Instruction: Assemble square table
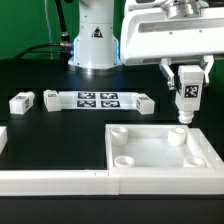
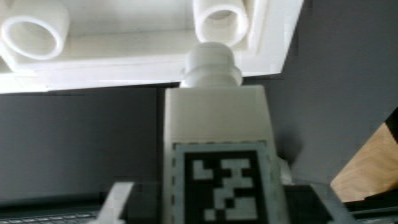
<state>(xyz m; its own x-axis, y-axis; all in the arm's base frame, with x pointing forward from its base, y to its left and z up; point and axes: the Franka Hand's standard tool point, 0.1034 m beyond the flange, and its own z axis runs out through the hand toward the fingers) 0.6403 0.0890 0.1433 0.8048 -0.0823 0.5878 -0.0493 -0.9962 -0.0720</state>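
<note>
The white square tabletop (image 1: pixel 160 150) lies at the front of the exterior view's right, its rim up and round sockets in the corners. It also shows in the wrist view (image 2: pixel 125 40), with two sockets. My gripper (image 1: pixel 188 82) is shut on a white tagged leg (image 1: pixel 187 92), held upright with its pin end down, just above the tabletop's far right corner socket (image 1: pixel 178 136). In the wrist view the leg (image 2: pixel 217 130) fills the middle, its tip pointing at the tabletop's edge between the dark fingers (image 2: pixel 128 200). Two more legs (image 1: pixel 22 101) (image 1: pixel 51 97) lie at the far left.
The marker board (image 1: pixel 100 100) lies flat behind the tabletop, in front of the robot base (image 1: pixel 95 45). A long white border rail (image 1: pixel 55 181) runs along the front edge. A white block (image 1: pixel 3 137) sits at the exterior view's left edge.
</note>
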